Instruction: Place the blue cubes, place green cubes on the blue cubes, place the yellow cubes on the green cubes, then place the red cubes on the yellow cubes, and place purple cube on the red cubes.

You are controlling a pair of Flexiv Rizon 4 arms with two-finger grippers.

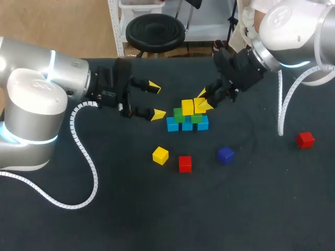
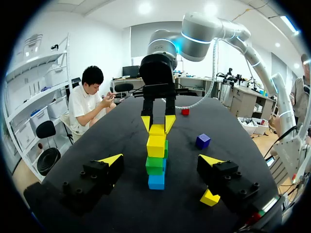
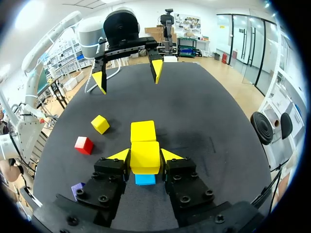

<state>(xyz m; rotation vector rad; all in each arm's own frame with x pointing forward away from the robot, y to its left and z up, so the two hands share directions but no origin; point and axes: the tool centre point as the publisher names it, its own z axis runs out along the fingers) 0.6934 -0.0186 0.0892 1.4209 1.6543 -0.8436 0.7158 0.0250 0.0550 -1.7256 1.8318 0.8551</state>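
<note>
two yellow cubes [image 1: 187, 107] are logged in the head view on the green cubes [image 1: 179, 115], over the blue cubes [image 1: 172, 124]; the one toward the right arm is pinched by the right gripper [image 1: 203, 102]. the left gripper [image 1: 156, 100] is held spread, just beside them. left wrist view: the held cube [image 2: 156, 130] is seen between the far tips, possibly not yet seated. right wrist view: a loose yellow cube [image 3: 100, 124], red cube [image 3: 83, 144] and purple cube [image 3: 77, 188] are placed to the left of the stack.
</note>
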